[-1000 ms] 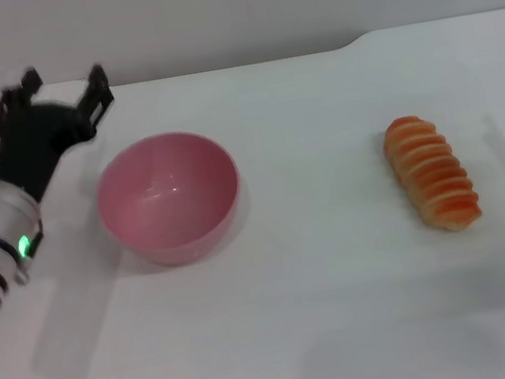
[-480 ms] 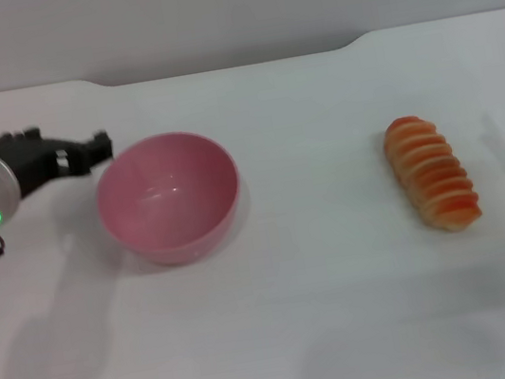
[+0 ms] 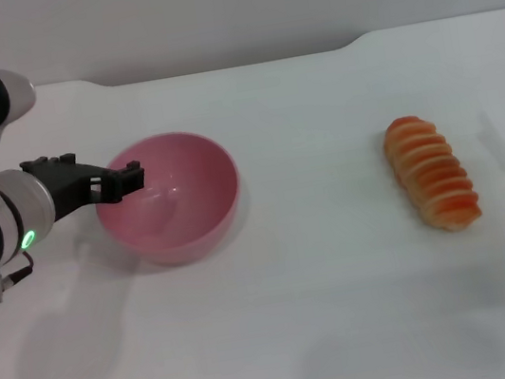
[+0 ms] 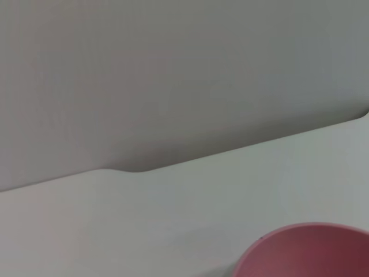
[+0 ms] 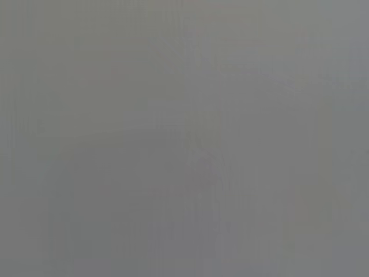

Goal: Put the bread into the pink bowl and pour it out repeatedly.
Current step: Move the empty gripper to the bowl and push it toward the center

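While left pincer [image 3: 131,178] overhangs pink bowl [image 3: 180,215] rim, bread [image 3: 432,174] well apart.

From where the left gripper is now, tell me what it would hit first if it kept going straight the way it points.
Probably the pink bowl. The left gripper points across toward the robot's right, its tip at the bowl's near rim. Height is unclear from the head view, so it may pass over the rim to the far inner wall.

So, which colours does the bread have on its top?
The bread is orange with cream stripes across; the head view shows it best.
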{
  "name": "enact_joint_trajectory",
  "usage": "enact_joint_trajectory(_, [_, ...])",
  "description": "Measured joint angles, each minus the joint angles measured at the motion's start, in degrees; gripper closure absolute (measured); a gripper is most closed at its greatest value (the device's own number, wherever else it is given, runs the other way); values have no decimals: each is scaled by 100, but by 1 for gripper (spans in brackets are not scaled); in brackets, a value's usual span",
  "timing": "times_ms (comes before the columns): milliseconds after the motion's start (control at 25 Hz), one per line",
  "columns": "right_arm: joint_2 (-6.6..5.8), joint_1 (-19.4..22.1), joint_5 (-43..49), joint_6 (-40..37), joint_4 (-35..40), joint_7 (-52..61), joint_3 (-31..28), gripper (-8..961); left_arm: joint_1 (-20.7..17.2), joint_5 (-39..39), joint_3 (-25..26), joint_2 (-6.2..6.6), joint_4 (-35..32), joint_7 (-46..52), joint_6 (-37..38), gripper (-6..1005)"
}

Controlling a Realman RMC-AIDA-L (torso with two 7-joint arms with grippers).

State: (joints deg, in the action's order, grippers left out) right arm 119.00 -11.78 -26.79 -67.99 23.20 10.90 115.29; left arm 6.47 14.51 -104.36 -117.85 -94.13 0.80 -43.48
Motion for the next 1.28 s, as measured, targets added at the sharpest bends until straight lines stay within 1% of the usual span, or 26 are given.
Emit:
enact_joint_trajectory(40, [0,0,0,0,3,0,2,138,97,0,20,-1,164,-6,38,262])
enact_joint_trajectory(200, [0,3,1,-2,7,0,8,138,97,0,20,-1,164,-6,38,270])
enact_joint_trajectory(240, [0,5,0,-2,8,0,8,138,316,-2,46,-1,575,-12,146,273])
enact_joint_trajectory(280, [0,7,0,-3,8,0,8,138,316,-2,46,-1,575,-12,146,275])
enact_joint_trajectory(320, [0,8,0,-3,8,0,8,138,453,-2,49,-1,804,18,181,277])
enact_joint_trajectory(400, [0,10,0,-5,8,0,8,138,453,-2,49,-1,804,18,181,281])
enact_joint_trajectory(480, [0,10,0,-5,9,0,8,138,527,-1,50,-4,935,37,195,285])
enact_joint_trajectory(520, [0,10,0,-5,12,0,8,138,657,28,45,-9,1149,41,201,287])
enact_joint_trajectory(640, [0,7,0,-5,21,0,8,138,744,88,28,-10,1292,43,190,293])
enact_joint_trajectory(840, [-3,-15,0,-5,28,0,8,139,799,109,30,-10,1462,43,191,303])
enact_joint_trajectory(880, [-3,-15,0,-5,27,0,8,139,825,152,47,-10,1595,43,210,305])
enact_joint_trajectory(1120, [-6,-12,-2,-33,41,0,7,138,846,160,75,-9,1695,19,229,318])
enact_joint_trajectory(1280, [2,7,-2,-43,97,0,8,138,858,194,115,-6,1772,-10,372,326])
